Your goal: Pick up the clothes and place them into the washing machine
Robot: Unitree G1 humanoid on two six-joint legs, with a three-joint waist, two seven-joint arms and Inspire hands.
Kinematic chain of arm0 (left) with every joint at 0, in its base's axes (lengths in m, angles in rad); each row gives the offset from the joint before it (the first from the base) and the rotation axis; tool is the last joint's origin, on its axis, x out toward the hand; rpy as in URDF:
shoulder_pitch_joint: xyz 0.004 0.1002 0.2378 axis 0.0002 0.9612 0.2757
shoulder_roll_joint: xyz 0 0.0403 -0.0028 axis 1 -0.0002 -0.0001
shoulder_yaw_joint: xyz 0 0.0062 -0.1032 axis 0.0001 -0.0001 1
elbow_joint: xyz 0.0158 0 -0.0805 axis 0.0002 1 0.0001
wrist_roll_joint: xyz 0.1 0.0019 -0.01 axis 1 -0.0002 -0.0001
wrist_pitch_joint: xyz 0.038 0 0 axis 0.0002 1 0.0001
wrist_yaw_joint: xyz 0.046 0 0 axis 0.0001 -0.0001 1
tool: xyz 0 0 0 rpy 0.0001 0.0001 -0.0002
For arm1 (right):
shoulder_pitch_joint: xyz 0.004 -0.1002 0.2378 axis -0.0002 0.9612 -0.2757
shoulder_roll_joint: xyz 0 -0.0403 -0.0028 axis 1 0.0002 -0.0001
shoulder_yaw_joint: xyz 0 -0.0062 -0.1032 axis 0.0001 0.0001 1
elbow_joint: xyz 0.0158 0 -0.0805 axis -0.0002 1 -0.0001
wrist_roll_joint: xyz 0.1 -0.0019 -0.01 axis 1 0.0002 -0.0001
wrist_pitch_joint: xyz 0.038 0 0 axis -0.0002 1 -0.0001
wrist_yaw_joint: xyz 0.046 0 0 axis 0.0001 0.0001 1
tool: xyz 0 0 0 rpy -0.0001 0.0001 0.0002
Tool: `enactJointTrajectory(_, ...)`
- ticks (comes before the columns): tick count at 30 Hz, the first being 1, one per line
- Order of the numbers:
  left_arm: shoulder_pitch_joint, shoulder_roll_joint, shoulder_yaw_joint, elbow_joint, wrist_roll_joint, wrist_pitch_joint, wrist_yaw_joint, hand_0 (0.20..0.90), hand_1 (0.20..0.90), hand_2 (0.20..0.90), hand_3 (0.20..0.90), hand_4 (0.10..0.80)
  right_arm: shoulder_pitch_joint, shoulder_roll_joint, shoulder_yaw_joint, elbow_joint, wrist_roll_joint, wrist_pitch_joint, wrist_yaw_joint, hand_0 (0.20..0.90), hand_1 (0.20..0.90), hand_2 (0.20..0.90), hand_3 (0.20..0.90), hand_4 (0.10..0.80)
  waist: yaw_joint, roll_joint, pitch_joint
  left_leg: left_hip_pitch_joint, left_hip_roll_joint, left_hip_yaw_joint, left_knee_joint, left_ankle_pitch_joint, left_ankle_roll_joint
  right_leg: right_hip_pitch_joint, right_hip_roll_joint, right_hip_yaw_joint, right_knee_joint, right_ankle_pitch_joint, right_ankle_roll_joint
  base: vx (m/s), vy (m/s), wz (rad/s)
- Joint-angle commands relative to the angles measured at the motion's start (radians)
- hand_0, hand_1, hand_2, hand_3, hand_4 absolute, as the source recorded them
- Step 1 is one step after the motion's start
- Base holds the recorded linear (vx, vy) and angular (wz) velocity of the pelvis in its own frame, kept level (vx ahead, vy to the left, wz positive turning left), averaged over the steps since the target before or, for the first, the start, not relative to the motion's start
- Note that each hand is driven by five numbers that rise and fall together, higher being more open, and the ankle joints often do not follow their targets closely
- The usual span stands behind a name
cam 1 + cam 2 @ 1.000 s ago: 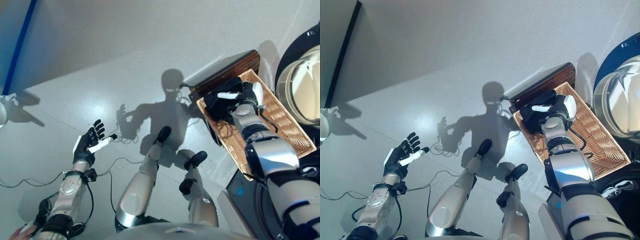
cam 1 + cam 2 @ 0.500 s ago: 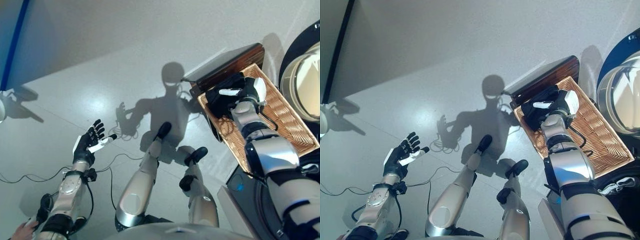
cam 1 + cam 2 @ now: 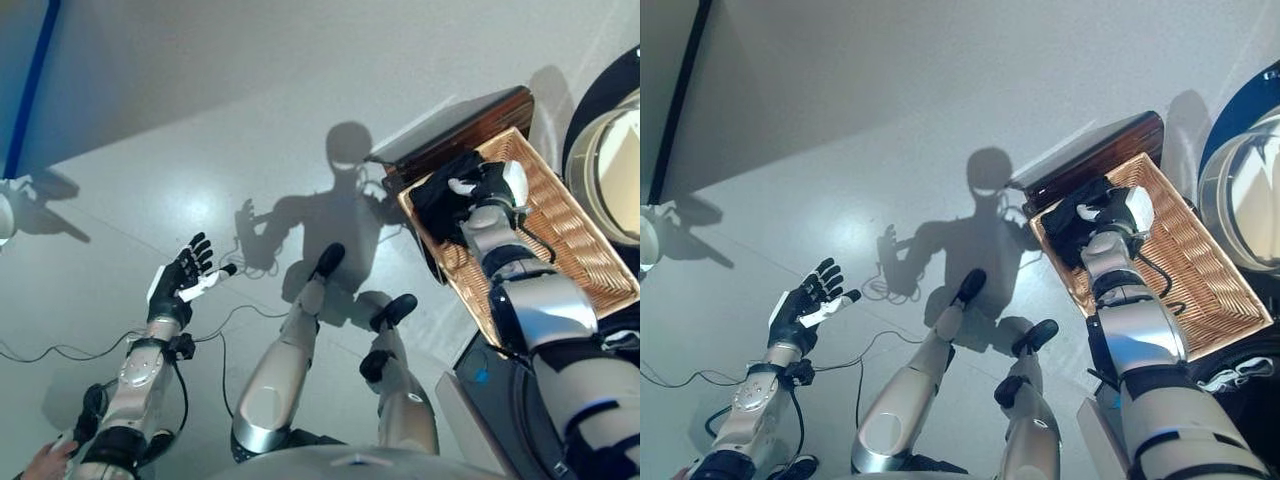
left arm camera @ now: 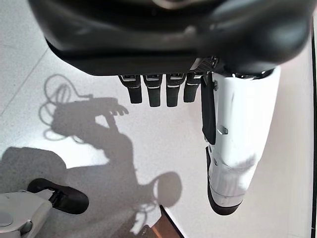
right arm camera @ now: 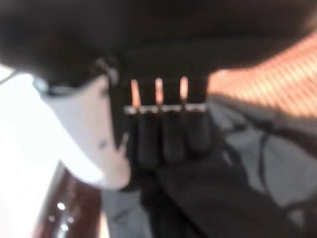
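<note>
I see my right hand [image 3: 1110, 215] over the dark clothes [image 3: 440, 196] at the basket's [image 3: 1200, 270] far end, grip unclear; left hand [image 3: 180, 283] open, far off.

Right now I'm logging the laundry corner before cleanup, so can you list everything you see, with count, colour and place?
Wicker basket: one, tan, on the robot's right, beside the washing machine.
Clothes: one dark bundle, at the basket's far end, under the right hand.
Washing machine: one, dark front with a round glass door, at the far right edge.
Wooden board: one, dark brown, just beyond the basket.
Floor: pale grey, glossy.
Person's hand: one, at the lower left edge.
Left hand: dark, white thumb cover, open above the floor, holding nothing.
Right hand: dark, in the basket, its fingers down in the clothes.
</note>
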Motion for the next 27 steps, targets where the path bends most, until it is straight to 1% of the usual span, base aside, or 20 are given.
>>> enactJointTrajectory(1, 0.078, 0.088, 0.043, -0.083, -0.022, -0.071, 0.006, 0.9, 0.9, 0.9, 0.9, 0.8, 0.056, 0.009, 0.041, -0.001, -0.022, 0.004, 0.006, 0.2, 0.2, 0.2, 0.2, 0.3, 0.029, 0.032, -0.008, 0.0, -0.062, 0.038, -0.045, -0.018, -0.02, -0.016, -0.047, 0.018, 0.021, 0.015, 0.05, 0.0, 0.0, 0.0)
enactJointTrajectory(14, 0.078, 0.084, 0.046, -0.07, -0.019, -0.068, 0.011, 0.9, 0.9, 0.9, 0.9, 0.8, 0.082, 0.009, 0.04, -0.008, -0.017, -0.001, 0.004, 0.2, 0.2, 0.2, 0.2, 0.3, 0.02, 0.022, -0.018, 0.014, -0.058, 0.046, -0.045, -0.024, -0.021, -0.001, -0.045, 0.028, 0.019, 0.014, 0.049, 0.008, 0.0, -0.02)
enactJointTrajectory(15, 0.077, 0.085, 0.046, -0.068, -0.019, -0.068, 0.014, 0.9, 0.9, 0.9, 0.9, 0.8, 0.083, 0.006, 0.038, -0.008, -0.015, -0.001, 0.0, 0.277, 0.277, 0.277, 0.277, 0.355, 0.017, 0.019, -0.019, 0.015, -0.056, 0.048, -0.045, -0.023, -0.019, -0.001, -0.044, 0.03, 0.02, 0.012, 0.049, 0.011, -0.002, -0.03)
enactJointTrajectory(17, 0.077, 0.085, 0.046, -0.068, -0.019, -0.068, 0.014, 0.9, 0.9, 0.9, 0.9, 0.8, 0.083, 0.006, 0.038, -0.008, -0.016, -0.001, 0.0, 0.288, 0.288, 0.288, 0.288, 0.363, 0.018, 0.019, -0.019, 0.015, -0.056, 0.048, -0.045, -0.023, -0.019, -0.001, -0.044, 0.03, 0.02, 0.012, 0.049, 0.005, -0.001, -0.02)
enactJointTrajectory(18, 0.076, 0.084, 0.044, -0.071, -0.018, -0.067, 0.017, 0.9, 0.9, 0.9, 0.9, 0.8, 0.088, 0.008, 0.036, -0.011, -0.014, -0.001, -0.002, 0.458, 0.458, 0.458, 0.458, 0.484, 0.017, 0.019, -0.02, 0.017, -0.056, 0.047, -0.045, -0.025, -0.019, 0.003, -0.044, 0.029, 0.019, 0.01, 0.049, 0.029, -0.019, 0.04)
enactJointTrajectory(19, 0.076, 0.082, 0.043, -0.071, -0.019, -0.067, 0.018, 0.9, 0.9, 0.9, 0.9, 0.8, 0.089, 0.01, 0.034, -0.011, -0.013, -0.002, -0.002, 0.9, 0.9, 0.9, 0.9, 0.8, 0.016, 0.019, -0.021, 0.019, -0.057, 0.045, -0.045, -0.025, -0.019, 0.007, -0.043, 0.027, 0.017, 0.009, 0.049, 0.029, -0.019, 0.05)
enactJointTrajectory(27, 0.078, 0.082, 0.045, -0.065, -0.016, -0.066, 0.022, 0.9, 0.9, 0.9, 0.9, 0.8, 0.092, 0.017, 0.034, -0.008, -0.009, -0.002, -0.003, 0.9, 0.9, 0.9, 0.9, 0.8, 0.019, 0.018, -0.023, 0.02, -0.058, 0.045, -0.045, -0.027, -0.018, 0.009, -0.044, 0.025, 0.016, 0.008, 0.052, 0.004, -0.001, 0.0)
